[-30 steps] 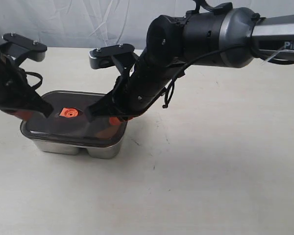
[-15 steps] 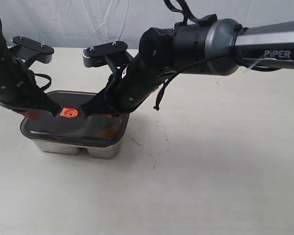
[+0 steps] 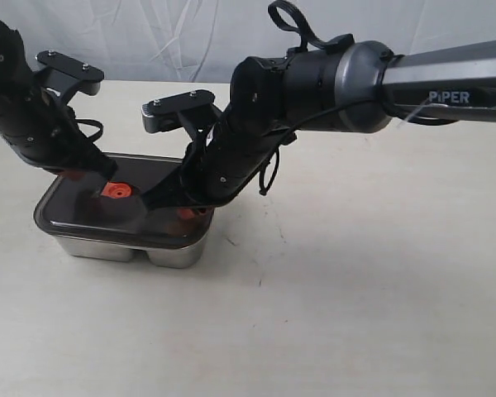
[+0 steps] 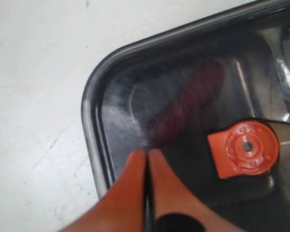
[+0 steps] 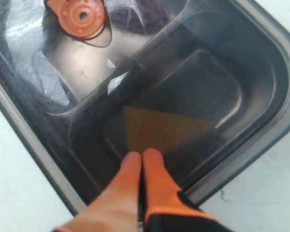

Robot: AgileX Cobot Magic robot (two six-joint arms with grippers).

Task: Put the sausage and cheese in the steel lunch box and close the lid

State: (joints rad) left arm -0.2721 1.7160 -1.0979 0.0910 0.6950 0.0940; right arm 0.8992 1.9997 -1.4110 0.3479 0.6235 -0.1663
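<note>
The steel lunch box (image 3: 107, 246) stands at the table's left with the dark translucent lid (image 3: 83, 217) lying on it, its orange valve tab (image 3: 114, 190) in the centre. Through the lid (image 4: 89, 125) I see the dark-red sausage (image 4: 188, 108) in one compartment. The yellow-orange cheese (image 5: 169, 128) shows under the lid (image 5: 261, 58) in the other. My left gripper (image 4: 147, 153) is shut and empty, its tips on or just over the lid near the tab (image 4: 244, 149). My right gripper (image 5: 141, 155) is also shut and empty, tips over the cheese's compartment.
Both black arms crowd over the box; the right arm (image 3: 314, 83) reaches across from the right. A pale wrinkled backdrop (image 3: 190, 33) closes off the table's far edge. Bare beige table (image 3: 355, 273) spreads to the right and front.
The left arm has lowered and swung right, its tips now at the lid's far side by the tab. The right arm shifted slightly left and lower. The lid stays on the box.
</note>
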